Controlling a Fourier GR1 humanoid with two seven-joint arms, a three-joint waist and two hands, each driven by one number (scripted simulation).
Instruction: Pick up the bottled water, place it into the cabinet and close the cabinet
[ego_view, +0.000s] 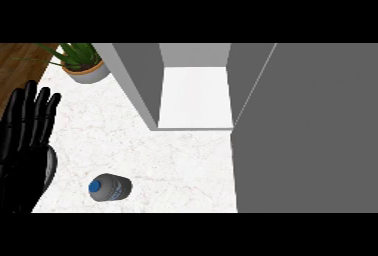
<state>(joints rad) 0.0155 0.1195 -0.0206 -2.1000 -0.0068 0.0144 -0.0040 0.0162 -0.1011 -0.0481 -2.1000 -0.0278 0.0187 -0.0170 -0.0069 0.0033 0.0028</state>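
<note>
At nine o'clock you have one black left hand (26, 145), fingers straight, holding nothing. One grey blue-capped water bottle (110, 187) stands at seven on the white marble counter (177, 165). One potted green plant (83, 62) sits at eleven; one open grey cabinet (193, 95) at twelve.

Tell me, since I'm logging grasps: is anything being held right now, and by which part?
Nothing is held. The left hand rests open at the left edge, fingers up, apart from the bottled water standing on the counter. The right hand is out of view.
</note>
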